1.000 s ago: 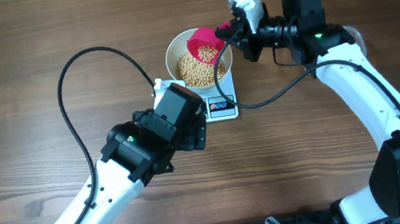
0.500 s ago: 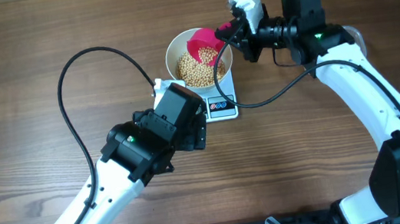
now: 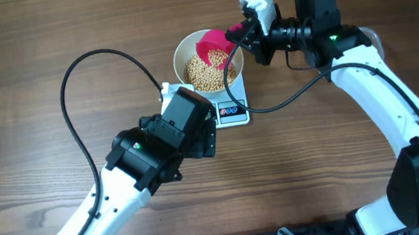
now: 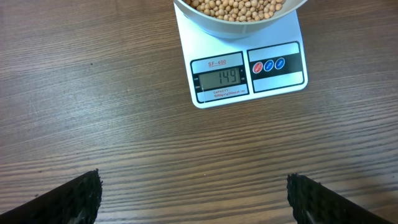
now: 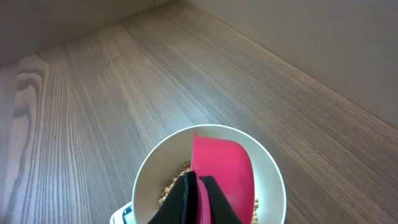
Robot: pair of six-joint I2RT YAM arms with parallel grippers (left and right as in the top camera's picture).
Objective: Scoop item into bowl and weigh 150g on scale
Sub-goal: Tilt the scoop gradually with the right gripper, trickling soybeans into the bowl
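Note:
The white bowl stands on the small white scale and holds tan beans. In the left wrist view the scale shows its display reading 149, with the bowl and beans at the top edge. My right gripper is shut on the handle of a pink scoop, which hangs tilted over the bowl. In the right wrist view the scoop covers much of the bowl, and a few beans show beside my right gripper. My left gripper is open over bare wood in front of the scale.
A black cable loops over the table left of the bowl. Another cable runs from the right arm past the scale's right side. The left arm's body sits close to the scale's front left.

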